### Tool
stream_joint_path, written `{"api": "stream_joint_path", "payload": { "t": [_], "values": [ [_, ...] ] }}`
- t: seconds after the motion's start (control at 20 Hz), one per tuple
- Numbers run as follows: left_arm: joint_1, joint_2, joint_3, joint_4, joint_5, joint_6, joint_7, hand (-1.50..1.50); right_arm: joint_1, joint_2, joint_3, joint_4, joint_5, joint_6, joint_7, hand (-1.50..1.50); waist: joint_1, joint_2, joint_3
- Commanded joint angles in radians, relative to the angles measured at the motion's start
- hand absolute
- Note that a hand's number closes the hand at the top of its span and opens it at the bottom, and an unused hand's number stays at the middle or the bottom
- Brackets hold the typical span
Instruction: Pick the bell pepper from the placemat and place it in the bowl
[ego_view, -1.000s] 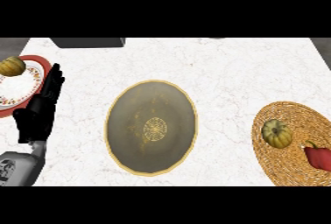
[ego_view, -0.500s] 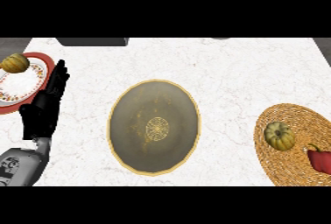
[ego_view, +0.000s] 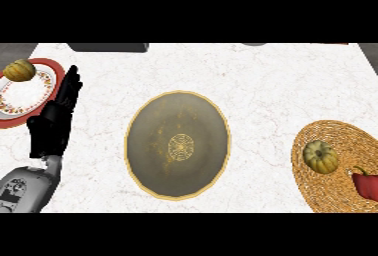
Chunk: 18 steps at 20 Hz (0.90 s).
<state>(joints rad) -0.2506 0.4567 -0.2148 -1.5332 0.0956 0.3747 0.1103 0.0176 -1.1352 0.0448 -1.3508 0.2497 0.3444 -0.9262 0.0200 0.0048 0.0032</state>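
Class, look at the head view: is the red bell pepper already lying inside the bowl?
No. The bell pepper lies on the woven placemat at the view's right edge, well apart from the bowl.

A white marble worktop (ego_view: 273, 85) (faint grey veins run through it) fills nearly the whole view. A dark grey block (ego_view: 109, 47) sits at its far edge, toward the left. Light falls evenly across the stone.

left hand (ego_view: 53, 127) matte black all over, slim black fingers (ego_view: 70, 87), broad blocky palm, short grey wrist (ego_view: 52, 161), forearm (ego_view: 26, 187) light grey, smooth rounded shell, dark marks on its lower part, too small to read
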Motion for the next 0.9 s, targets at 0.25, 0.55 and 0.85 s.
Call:
{"api": "stream_joint_path", "payload": {
  "t": [0.25,0.55,0.85],
  "values": [
    [0.031,0.01,0.035,-0.11,-0.024,-0.006,0.101,0.0,-0.04,0.046,0.15,0.079,0.242,-0.067,-0.066,-1.5,-0.006,-0.005,-0.002],
    [0.008,-0.027,0.062,-0.02,-0.055,-0.053,0.011,0.0,-0.197,0.163,0.2,0.271,0.345,-0.067,-0.065,-1.5,-0.004,-0.001,-0.003],
    [0.019,-0.063,0.081,-0.032,-0.082,-0.071,0.045,0.0,-0.253,0.247,0.202,0.361,0.412,-0.094,-0.083,-1.5,-0.008,-0.003,-0.003]
  ]
}}
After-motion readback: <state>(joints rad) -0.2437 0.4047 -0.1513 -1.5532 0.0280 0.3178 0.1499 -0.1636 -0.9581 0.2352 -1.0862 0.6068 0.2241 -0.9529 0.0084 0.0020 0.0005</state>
